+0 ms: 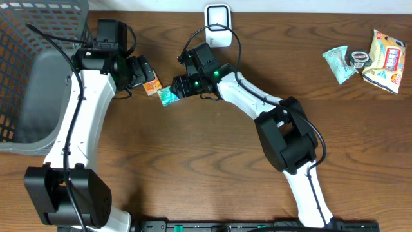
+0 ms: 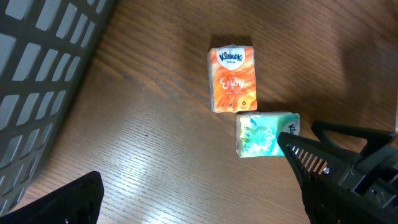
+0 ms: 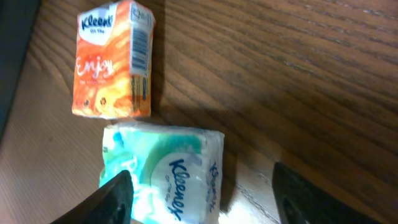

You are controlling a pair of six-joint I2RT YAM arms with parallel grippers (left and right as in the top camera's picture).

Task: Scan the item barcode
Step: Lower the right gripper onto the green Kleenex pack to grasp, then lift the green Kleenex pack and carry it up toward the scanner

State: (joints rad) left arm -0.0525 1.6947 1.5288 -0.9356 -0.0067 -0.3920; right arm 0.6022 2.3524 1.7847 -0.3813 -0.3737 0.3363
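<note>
The right fingers (image 3: 115,196) are set apart on either side of a mint-green and white soft Kleenex tissue pack (image 3: 165,174). One finger is seen over the pack's edge and the other is kept clear of it, with bare wood between, so the pack is straddled, not gripped. The pack is laid flat on the brown wood-grain tabletop (image 1: 193,161), left of centre and toward the far side. Just beside it, corner close to corner, an orange Kleenex tissue pack (image 3: 112,62) is laid, with a printed barcode (image 3: 142,53) shown on its side face. The left fingers (image 2: 68,199) are spread wide and nothing is held in them; they are poised near the orange pack. Farther out, a white box-shaped device (image 1: 217,26) is stood at the far edge. A grey plastic mesh basket (image 1: 19,38) is placed at the left end — and crinkled snack packets (image 1: 370,58) are heaped at the far right corner.
</note>
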